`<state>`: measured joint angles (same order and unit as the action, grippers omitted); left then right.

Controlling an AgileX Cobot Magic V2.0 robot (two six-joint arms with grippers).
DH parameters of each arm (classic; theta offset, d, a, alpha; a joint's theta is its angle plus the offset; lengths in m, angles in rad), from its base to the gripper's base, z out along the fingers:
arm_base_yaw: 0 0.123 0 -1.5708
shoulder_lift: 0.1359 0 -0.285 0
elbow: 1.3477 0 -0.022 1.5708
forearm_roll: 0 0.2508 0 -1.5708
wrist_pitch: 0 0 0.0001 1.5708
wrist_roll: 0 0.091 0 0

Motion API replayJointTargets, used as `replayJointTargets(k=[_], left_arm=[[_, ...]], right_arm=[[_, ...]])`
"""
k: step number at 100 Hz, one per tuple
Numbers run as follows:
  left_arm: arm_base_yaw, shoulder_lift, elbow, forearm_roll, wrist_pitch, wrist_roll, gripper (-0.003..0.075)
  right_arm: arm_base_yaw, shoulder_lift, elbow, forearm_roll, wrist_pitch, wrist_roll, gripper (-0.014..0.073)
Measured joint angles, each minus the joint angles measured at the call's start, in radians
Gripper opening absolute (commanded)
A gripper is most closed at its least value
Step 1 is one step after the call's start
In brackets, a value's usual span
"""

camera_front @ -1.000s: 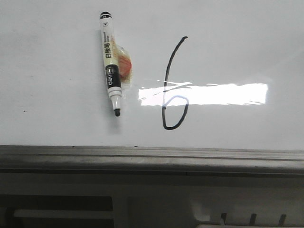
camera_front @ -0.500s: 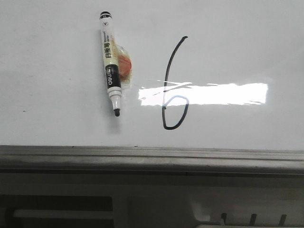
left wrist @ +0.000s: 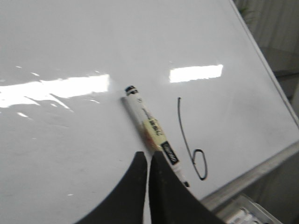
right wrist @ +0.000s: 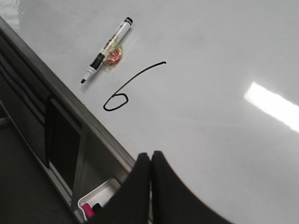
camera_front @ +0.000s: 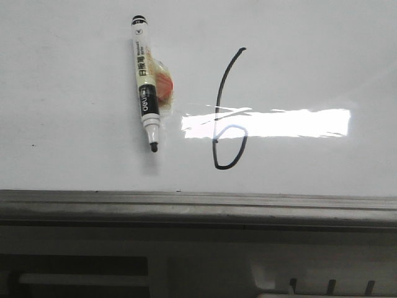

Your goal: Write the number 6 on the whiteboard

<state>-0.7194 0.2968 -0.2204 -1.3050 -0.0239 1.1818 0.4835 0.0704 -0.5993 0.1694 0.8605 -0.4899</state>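
Observation:
The number 6 (camera_front: 218, 105) is drawn as a thin black line on the whiteboard (camera_front: 310, 56), a tall curved stroke ending in a small closed loop (camera_front: 229, 148). It also shows in the left wrist view (left wrist: 187, 140) and the right wrist view (right wrist: 133, 79). An uncapped black-tipped marker pen (camera_front: 144, 84) lies flat on the board left of the 6, tip toward the frame. My left gripper (left wrist: 148, 155) is shut and empty, held back well away from the pen (left wrist: 149, 130). My right gripper (right wrist: 150, 155) is shut and empty, above the board's near edge, away from the 6.
The whiteboard's grey metal frame edge (camera_front: 198, 205) runs along the front. A small orange and clear object (camera_front: 162, 84) lies against the pen. A white tray (right wrist: 96, 198) with a pink and a dark item sits below the frame. A bright light glare (camera_front: 279, 122) crosses the board.

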Motion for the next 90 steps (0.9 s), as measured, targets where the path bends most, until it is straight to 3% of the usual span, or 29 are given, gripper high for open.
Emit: replayJointTargets(k=[8, 13, 27, 37, 46, 62, 90], left_arm=[[0.088, -0.047, 0.02, 0.194, 0.049, -0.041, -0.0019], [0.142, -0.074, 0.023, 0.409, 0.105, -0.143, -0.0019], [0.305, -0.121, 0.058, 0.888, 0.217, -0.63, -0.0019], [0.405, -0.153, 0.103, 1.079, 0.241, -0.888, -0.0019], [0.462, -0.182, 0.143, 1.162, 0.248, -0.98, -0.0019], [0.485, -0.23, 0.191, 1.231, 0.28, -1.014, -0.0019], [0.486, -0.27, 0.224, 1.186, 0.333, -1.022, -0.0019]], right_arm=[[0.0, 0.0, 0.0, 0.0, 0.0, 0.0, -0.0055], [0.0, 0.0, 0.0, 0.0, 0.0, 0.0, -0.0055], [0.0, 0.0, 0.0, 0.0, 0.0, 0.001, -0.0055], [0.0, 0.0, 0.0, 0.0, 0.0, 0.001, -0.0055], [0.0, 0.0, 0.0, 0.0, 0.0, 0.001, -0.0055], [0.0, 0.0, 0.0, 0.0, 0.0, 0.001, -0.0055], [0.0, 0.0, 0.0, 0.0, 0.0, 0.001, -0.0055]])
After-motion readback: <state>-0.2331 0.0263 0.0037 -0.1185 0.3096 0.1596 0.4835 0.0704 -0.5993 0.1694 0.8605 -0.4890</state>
